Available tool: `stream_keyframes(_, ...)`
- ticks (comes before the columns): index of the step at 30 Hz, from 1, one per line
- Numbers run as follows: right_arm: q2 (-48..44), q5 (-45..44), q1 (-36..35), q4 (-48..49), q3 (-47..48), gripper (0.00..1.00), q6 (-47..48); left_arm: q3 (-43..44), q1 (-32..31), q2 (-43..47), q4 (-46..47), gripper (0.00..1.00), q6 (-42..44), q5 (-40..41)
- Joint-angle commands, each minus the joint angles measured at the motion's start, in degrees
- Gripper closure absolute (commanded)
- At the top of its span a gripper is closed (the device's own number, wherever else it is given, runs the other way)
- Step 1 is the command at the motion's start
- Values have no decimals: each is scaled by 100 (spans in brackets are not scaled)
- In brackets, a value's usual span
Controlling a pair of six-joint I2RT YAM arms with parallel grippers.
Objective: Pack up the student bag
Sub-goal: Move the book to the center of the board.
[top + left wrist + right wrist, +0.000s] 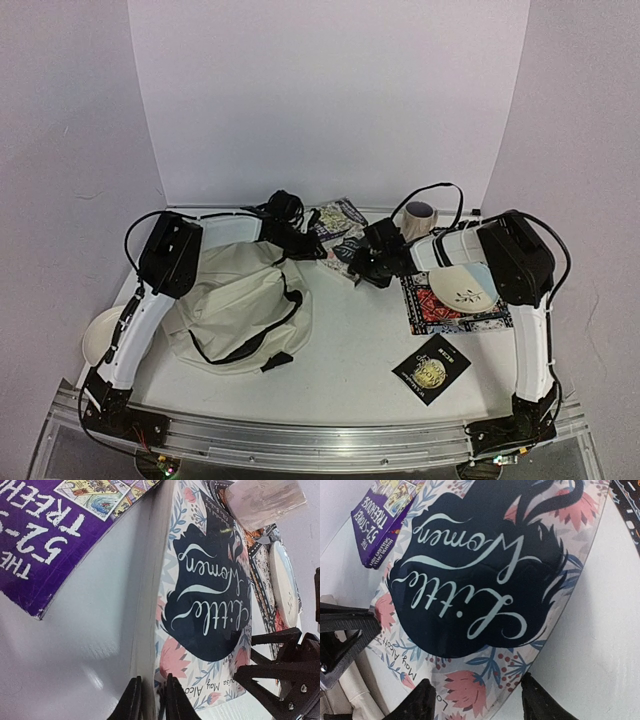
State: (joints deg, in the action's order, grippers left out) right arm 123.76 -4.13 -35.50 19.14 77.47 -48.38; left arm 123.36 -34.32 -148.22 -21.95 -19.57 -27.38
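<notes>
The student bag [240, 305], cream with black zipper lines, lies slumped at the left of the table, and its fabric [342, 695] shows beside the book. A floral "Little Women" book [343, 255] [205, 595] [480, 575] lies just right of it. My left gripper [303, 243] [152, 702] is shut on that book's page edge. My right gripper [367, 265] [480, 702] stands open astride the book's opposite corner, its fingers [422, 700] close to the cover. A purple "Treehouse" book [338, 215] [45, 535] [380, 520] lies behind.
A mug [418, 215] [262, 500] stands at the back. A pale plate [465, 285] [285, 582] rests on a patterned mat [440, 312]. A black booklet [430, 368] lies near the front right, and a white dish [100, 335] sits at the left edge.
</notes>
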Motion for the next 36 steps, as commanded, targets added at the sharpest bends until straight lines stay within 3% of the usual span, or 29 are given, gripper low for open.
stream_keyframes(1, -63, 904, -71, 291, -327, 48, 117, -551, -366, 342, -49, 89, -155, -758)
stream_keyframes(10, -1228, 1318, -120, 576, -1790, 52, 341, -1901, -1105, 1321, 11, 92, -627, -610)
stream_keyframes(18, -2154, 1446, -350, 642, -2862, 52, 490, -3415, -1905, 2462, 335, 94, -1316, 95)
stream_keyframes(23, -2665, 1480, -417, 650, -3346, 46, 637, -4417, -2426, 3126, 802, 94, -2047, 572)
stream_keyframes(28, -3074, 1329, -414, 516, -3554, 32, 885, -5078, -2579, 3799, 939, 82, -2525, 1203)
stream_keyframes(36, -3068, 1211, -396, 63, -3454, 25, 1359, -5213, -2579, 4180, 998, 61, -3031, 1843)
